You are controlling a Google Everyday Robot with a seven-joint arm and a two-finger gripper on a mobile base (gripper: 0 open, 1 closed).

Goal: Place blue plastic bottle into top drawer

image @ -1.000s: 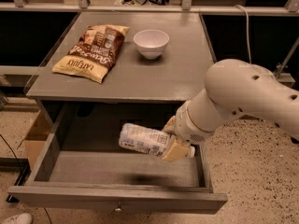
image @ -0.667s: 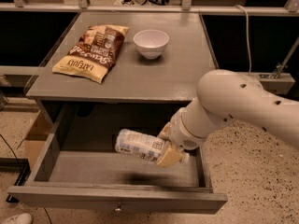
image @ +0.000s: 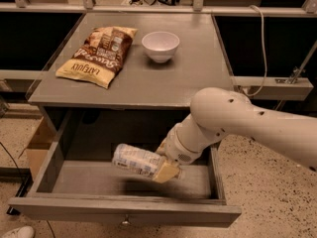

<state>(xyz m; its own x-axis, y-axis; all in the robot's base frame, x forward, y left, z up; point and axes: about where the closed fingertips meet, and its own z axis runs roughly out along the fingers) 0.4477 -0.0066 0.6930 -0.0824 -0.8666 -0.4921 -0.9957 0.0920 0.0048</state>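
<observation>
Nearest the camera, the top drawer (image: 124, 209) is seen pulled wide open from the grey cabinet (image: 198, 78), its flat front panel carrying a small central knob (image: 127, 221). A shoe tip (image: 17, 232) is caught at the lower left corner, on the speckled floor (image: 267, 202). Inside the drawer's opening the blue plastic bottle (image: 136, 159) is held on its side, slightly tilted, above the drawer floor, where a dark shadow is cast beneath it. The bottle's right end is clamped between the tan fingers (image: 167, 172) of the gripper (image: 163, 168), which is placed over the middle of the drawer, toward its right half. The bottle's cap cannot be made out. The gripper is carried by a thick white arm (image: 247, 128) reaching in from the right, across the drawer's right wall. A cardboard box (image: 37, 148) is seen left of the cabinet. Farther back, on the cabinet top, a brown-yellow chip bag (image: 98, 55) is laid at the left and a white bowl (image: 160, 45) is set just right of it, apart from the bag
</observation>
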